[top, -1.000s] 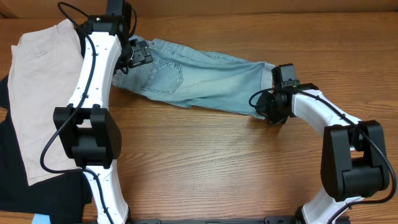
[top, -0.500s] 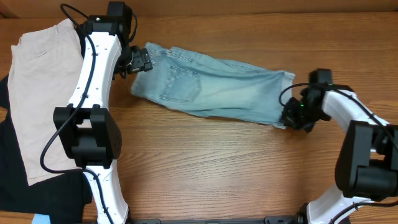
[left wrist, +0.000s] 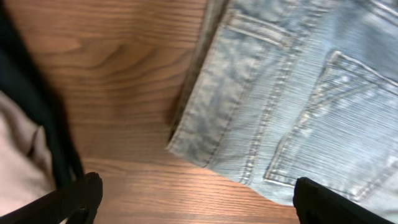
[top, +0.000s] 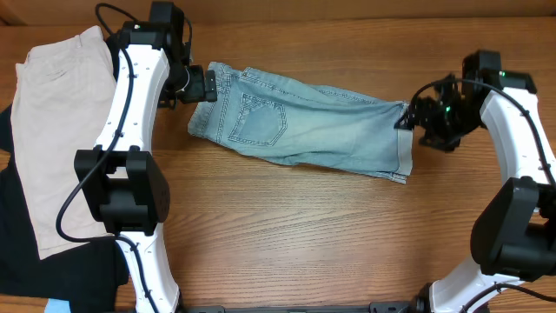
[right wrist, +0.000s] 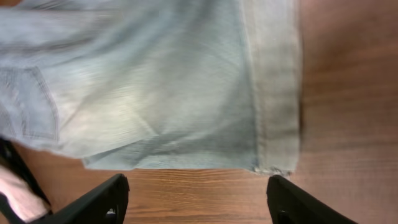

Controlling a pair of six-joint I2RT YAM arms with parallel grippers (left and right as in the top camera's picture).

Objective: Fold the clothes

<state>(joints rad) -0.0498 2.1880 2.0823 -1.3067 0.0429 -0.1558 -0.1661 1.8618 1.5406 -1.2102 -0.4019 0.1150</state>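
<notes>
The clothes, a pair of faded light-blue denim shorts (top: 304,122), lie flat across the back half of the table, waistband to the left and cuffed hem (top: 404,143) to the right. My left gripper (top: 198,87) hovers at the waistband end, open and holding nothing. The left wrist view shows the waistband corner and a back pocket of the shorts (left wrist: 292,93) ahead of the gripper (left wrist: 199,205), with bare wood between its fingers. My right gripper (top: 415,117) is open just off the cuff. In the right wrist view the cuff (right wrist: 270,81) lies beyond the gripper (right wrist: 199,199).
Beige shorts (top: 56,130) lie on a black garment (top: 26,261) at the table's left side, close behind my left arm. Both show at the left edge of the left wrist view, beige shorts (left wrist: 15,162) and black garment (left wrist: 37,124).
The right gripper pulled the shorts to the right by the cuff, then opened, let go and moved up and to the right. The left gripper stayed open by the waistband.
</notes>
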